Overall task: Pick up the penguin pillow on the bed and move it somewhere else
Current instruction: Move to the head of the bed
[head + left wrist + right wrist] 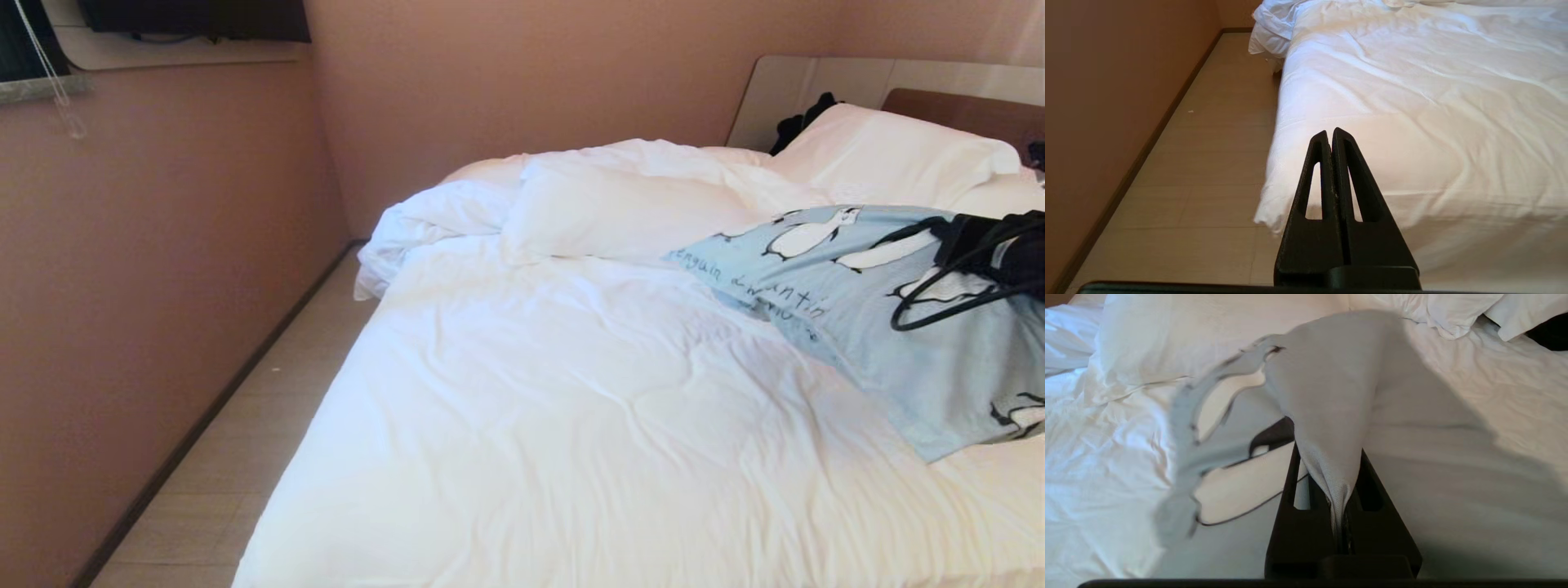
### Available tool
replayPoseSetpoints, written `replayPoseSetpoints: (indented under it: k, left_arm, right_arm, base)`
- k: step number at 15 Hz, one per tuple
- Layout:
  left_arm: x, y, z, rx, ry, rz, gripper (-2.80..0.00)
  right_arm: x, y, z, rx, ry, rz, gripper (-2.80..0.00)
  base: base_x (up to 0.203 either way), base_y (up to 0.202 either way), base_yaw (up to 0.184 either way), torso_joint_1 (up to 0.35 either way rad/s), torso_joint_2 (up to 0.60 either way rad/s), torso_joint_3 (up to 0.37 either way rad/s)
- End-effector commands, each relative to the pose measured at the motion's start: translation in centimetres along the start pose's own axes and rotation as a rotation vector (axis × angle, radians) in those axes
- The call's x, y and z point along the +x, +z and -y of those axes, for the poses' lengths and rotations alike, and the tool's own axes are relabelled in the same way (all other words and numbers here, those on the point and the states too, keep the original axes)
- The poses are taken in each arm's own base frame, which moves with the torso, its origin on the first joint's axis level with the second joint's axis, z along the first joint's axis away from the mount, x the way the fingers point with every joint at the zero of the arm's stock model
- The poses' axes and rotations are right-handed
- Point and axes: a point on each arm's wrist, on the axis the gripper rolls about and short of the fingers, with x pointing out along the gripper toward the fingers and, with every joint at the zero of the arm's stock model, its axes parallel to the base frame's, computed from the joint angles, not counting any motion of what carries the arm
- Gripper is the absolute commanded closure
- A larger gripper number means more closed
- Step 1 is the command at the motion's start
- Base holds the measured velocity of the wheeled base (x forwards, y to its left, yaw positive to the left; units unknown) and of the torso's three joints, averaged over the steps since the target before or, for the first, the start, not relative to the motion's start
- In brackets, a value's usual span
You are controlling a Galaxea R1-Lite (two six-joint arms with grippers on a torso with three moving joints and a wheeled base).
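The penguin pillow [882, 327], light blue with black-and-white penguins and dark handwriting, lies slanted across the right side of the bed [571, 425]. My right gripper [976, 245] is at the pillow's upper right part. In the right wrist view this gripper [1331, 465] is shut on a bunched fold of the pillow [1331, 375], and the cloth hides its fingertips. My left gripper [1330, 132] is shut and empty, hanging by the corner at the foot of the bed [1433, 102], out of the head view.
White pillows [882, 151] and a bunched duvet [620, 196] lie toward the brown headboard [963, 110]. A dark object [804, 118] sits beside the pillows. A narrow strip of floor [269, 425] runs between the bed and the pink wall [147, 286].
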Motion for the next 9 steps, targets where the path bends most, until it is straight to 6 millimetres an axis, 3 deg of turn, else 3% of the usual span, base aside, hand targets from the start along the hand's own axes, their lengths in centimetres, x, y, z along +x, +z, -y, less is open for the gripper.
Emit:
replayPoseSetpoints:
  k: [1, 9]
  left_arm:
    - [0.0, 0.0, 0.0, 0.000, 0.001, 0.000, 0.00]
    - [0.0, 0.0, 0.0, -0.002, 0.001, 0.001, 0.00]
  right_arm:
    - [0.1, -0.1, 0.1, 0.001, 0.000, 0.001, 0.00]
    - [0.6, -0.2, 1.6, 0.003, -0.045, -0.002, 0.00]
  base:
    - [0.000, -0.190, 0.002, 0.006, 0.00, 0.006]
    - [0.000, -0.195, 0.001, 0.002, 0.00, 0.003]
